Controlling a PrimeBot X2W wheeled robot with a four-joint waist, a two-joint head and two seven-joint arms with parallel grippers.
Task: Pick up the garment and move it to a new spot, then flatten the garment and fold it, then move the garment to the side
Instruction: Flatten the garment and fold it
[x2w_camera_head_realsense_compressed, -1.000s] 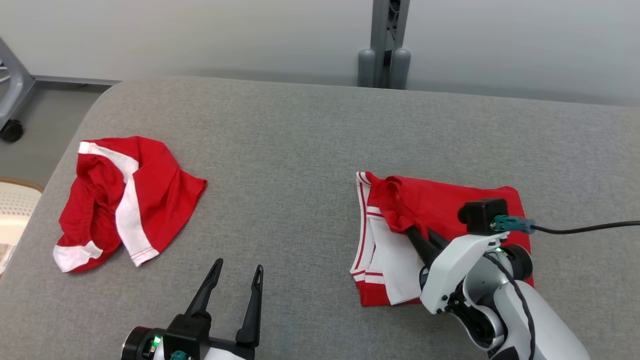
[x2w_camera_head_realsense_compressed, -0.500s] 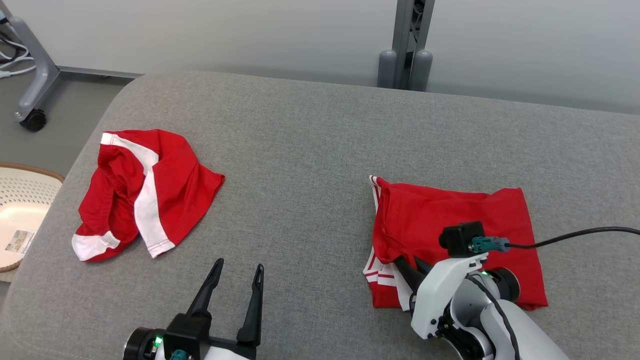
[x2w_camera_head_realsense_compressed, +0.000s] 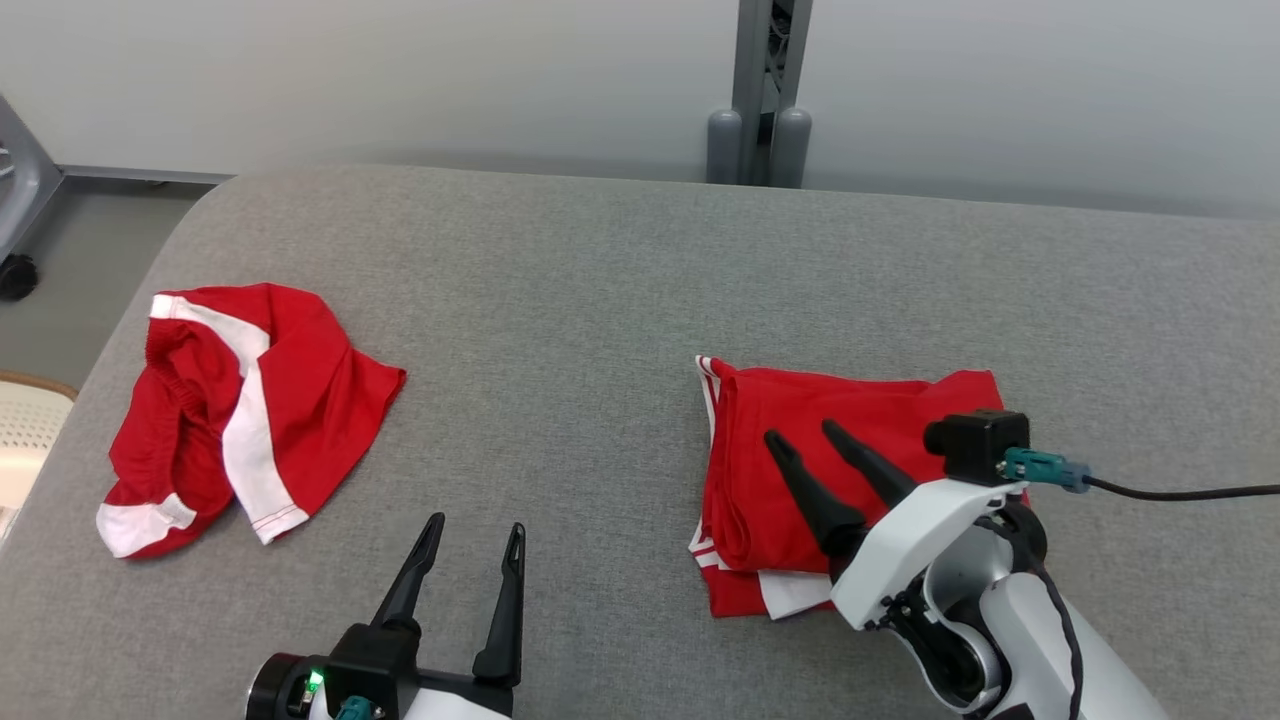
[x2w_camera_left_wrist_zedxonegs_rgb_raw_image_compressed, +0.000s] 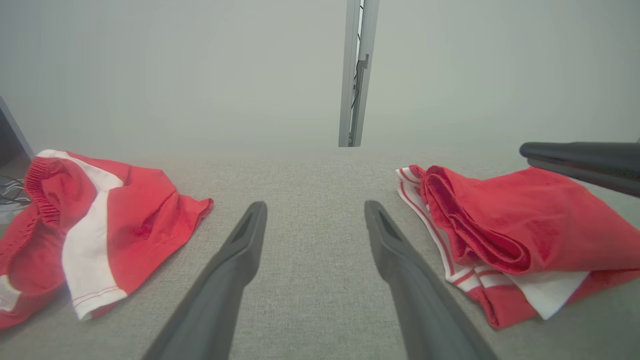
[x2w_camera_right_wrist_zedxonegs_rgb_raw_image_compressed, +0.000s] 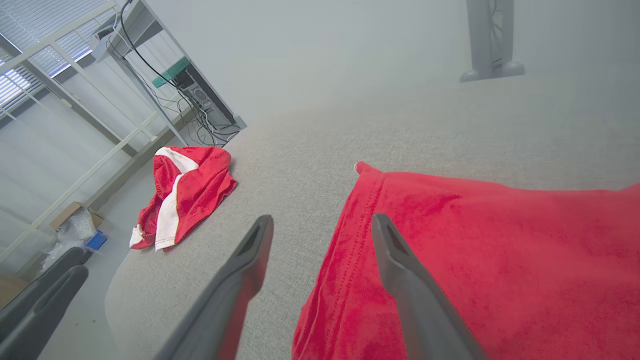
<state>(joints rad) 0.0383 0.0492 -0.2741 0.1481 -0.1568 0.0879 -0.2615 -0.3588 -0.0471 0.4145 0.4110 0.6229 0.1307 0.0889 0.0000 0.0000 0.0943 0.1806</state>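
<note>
Folded garment (x2w_camera_head_realsense_compressed: 880, 420), red, right of centre on grey table (x2w_camera_head_realsense_compressed: 560, 300); white striped edges at left and front. Right claw (x2w_camera_head_realsense_compressed: 800, 432) spread, empty, over its red top layer. Left claw (x2w_camera_head_realsense_compressed: 476, 524) spread, empty, over bare table near front edge. Crumpled garment (x2w_camera_head_realsense_compressed: 240, 400), red and white, far left. Grey post (x2w_camera_head_realsense_compressed: 760, 90) behind table.

red garments (x2w_camera_head_realsense_compressed: 240, 410) (x2w_camera_head_realsense_compressed: 860, 400): 2 | fingers (x2w_camera_head_realsense_compressed: 408, 580): 4 | post (x2w_camera_head_realsense_compressed: 760, 90): 1 | basket (x2w_camera_head_realsense_compressed: 22, 440), perhaps: 1

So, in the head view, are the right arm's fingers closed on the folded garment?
No, the right fingers stand apart over the folded garment, clamping nothing.
</note>
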